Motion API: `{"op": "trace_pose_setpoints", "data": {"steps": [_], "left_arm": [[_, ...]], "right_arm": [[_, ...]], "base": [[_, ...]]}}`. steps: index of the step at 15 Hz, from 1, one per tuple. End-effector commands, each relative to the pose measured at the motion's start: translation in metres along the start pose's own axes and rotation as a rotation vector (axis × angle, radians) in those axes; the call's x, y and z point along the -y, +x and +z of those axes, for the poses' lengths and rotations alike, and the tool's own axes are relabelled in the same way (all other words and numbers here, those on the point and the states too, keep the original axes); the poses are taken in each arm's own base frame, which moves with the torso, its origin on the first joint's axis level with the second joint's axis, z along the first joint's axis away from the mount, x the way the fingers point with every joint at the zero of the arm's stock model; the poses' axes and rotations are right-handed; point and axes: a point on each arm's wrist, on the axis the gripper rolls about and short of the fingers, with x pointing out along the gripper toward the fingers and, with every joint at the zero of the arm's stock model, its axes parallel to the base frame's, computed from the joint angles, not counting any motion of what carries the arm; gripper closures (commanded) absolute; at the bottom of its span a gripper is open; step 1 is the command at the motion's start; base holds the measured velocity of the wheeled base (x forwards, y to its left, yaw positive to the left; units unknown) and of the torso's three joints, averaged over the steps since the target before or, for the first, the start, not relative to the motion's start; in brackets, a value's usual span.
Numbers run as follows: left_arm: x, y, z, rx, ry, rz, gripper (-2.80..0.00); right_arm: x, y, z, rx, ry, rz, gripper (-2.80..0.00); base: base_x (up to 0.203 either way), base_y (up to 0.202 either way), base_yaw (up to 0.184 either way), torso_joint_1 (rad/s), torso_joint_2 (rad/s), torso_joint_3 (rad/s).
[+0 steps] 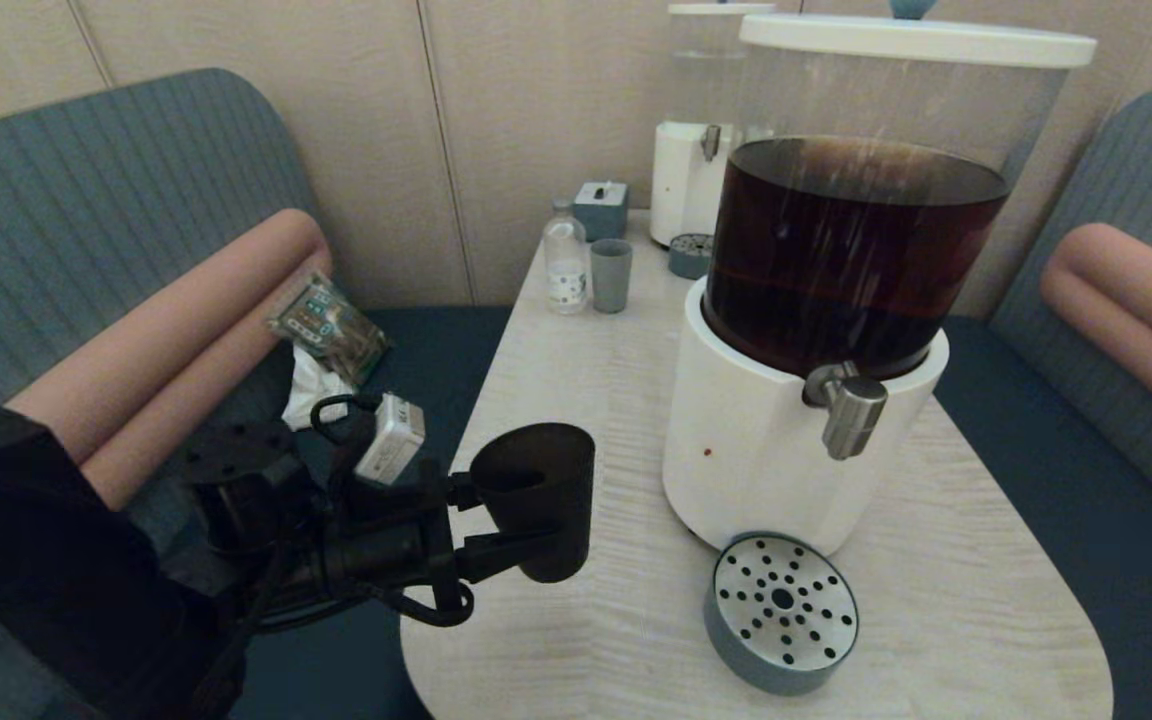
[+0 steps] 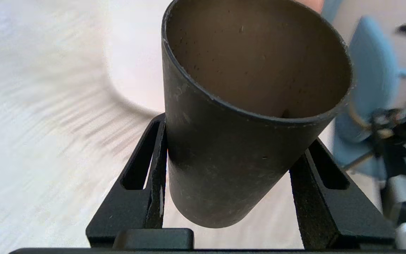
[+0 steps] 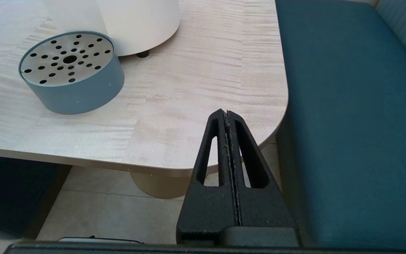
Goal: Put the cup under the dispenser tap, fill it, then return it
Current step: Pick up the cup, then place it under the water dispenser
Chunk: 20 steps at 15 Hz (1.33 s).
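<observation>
My left gripper [image 1: 494,520] is shut on the matte black cup [image 1: 541,500], holding it by its lower wall in the air over the table's near left edge. The cup [image 2: 224,155] leans, and its inside looks empty but for small drops on the wall. The brushed-steel dispenser tap [image 1: 848,408] juts from the white base [image 1: 756,450] of the dark-brown-liquid dispenser, to the right of the cup and higher. A round grey-blue drip tray [image 1: 782,610] with a perforated metal top sits on the table below the tap. My right gripper [image 3: 227,113] is shut on nothing, parked low off the table's near right corner.
A grey-blue cup [image 1: 611,275], a small clear bottle [image 1: 566,258] and a small box [image 1: 601,208] stand at the table's [image 1: 576,370] far left. A clear-liquid dispenser [image 1: 701,150] with its own tray [image 1: 690,255] stands behind. Padded benches flank the table; packets lie on the left one.
</observation>
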Motion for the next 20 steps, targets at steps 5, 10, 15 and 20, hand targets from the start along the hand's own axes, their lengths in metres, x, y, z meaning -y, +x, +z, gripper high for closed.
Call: {"op": "trace_pose_setpoints", "data": {"steps": [5,10,15,20], "left_arm": [[0.047,0.049,0.023,0.085,0.054,-0.107,0.0],[0.069,0.092,0.007,0.077,0.034,-0.115,0.0],[0.072,0.103,-0.008,0.044,0.015,-0.122,0.0],[0.065,0.118,-0.008,0.071,0.03,-0.125,0.0]], "right_arm": [[0.0,0.0,0.0,0.001,0.003,0.0,0.0],[0.0,0.0,0.0,-0.001,0.004,0.0,0.0],[0.0,0.0,0.0,0.0,0.004,0.0,0.0],[0.0,0.0,0.0,0.0,0.004,0.0,0.0]], "base": [[0.0,0.0,0.0,0.0,0.0,0.0],[0.0,0.0,0.0,0.0,0.0,0.0],[0.0,0.0,0.0,0.0,0.0,0.0],[0.0,0.0,0.0,0.0,0.0,0.0]]}}
